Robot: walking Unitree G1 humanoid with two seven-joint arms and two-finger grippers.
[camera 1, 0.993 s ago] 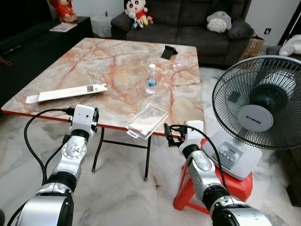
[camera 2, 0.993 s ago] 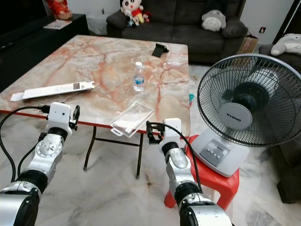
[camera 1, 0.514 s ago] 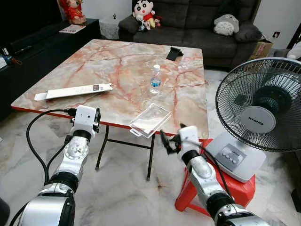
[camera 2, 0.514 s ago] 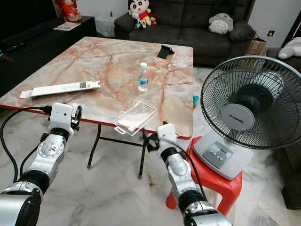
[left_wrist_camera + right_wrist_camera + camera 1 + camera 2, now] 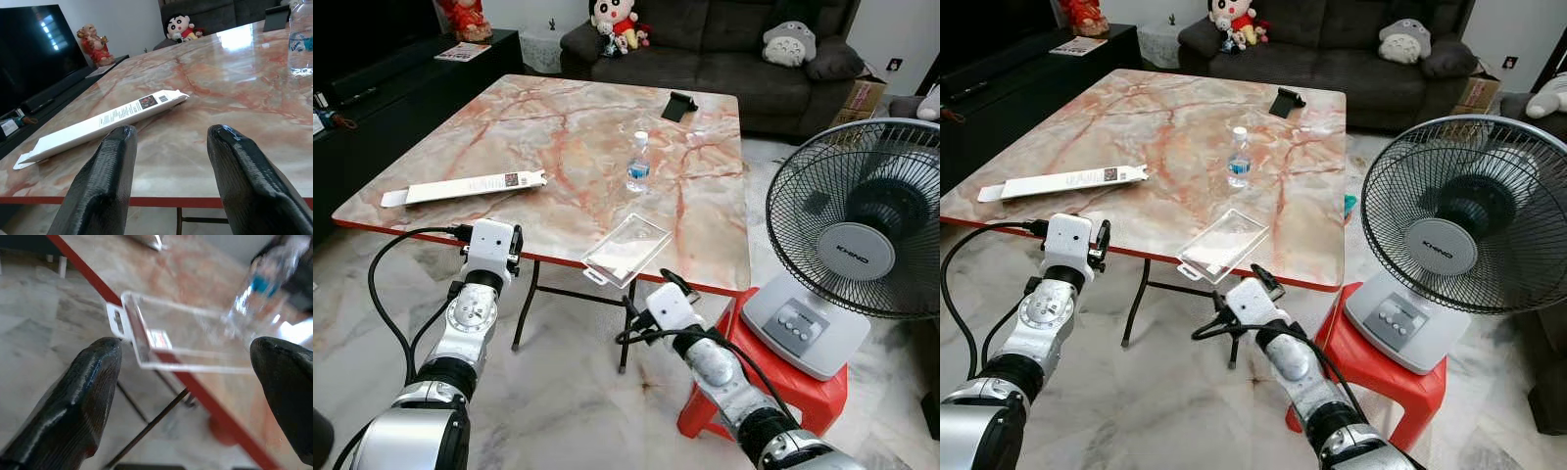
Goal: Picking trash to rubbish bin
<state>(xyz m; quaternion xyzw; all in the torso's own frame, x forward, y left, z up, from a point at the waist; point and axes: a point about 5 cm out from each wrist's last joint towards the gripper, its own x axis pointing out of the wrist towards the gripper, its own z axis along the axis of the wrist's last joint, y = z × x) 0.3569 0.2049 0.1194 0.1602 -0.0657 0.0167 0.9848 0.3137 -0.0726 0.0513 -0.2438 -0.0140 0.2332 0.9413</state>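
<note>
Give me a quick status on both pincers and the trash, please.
Right pincer open, lined up on clear plastic tray overhanging table edge. Left pincer open, facing white carton. Nothing held.

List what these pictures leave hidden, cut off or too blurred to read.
- Rubbish bin: I cannot find one.
- Print on the white box: too small in the eye views.
- Water bottle: blurred, cut by the right wrist view's edge.
- Clear plastic tray: its far end blurs in that wrist view.
- Fan: cut off by the picture's edge.
</note>
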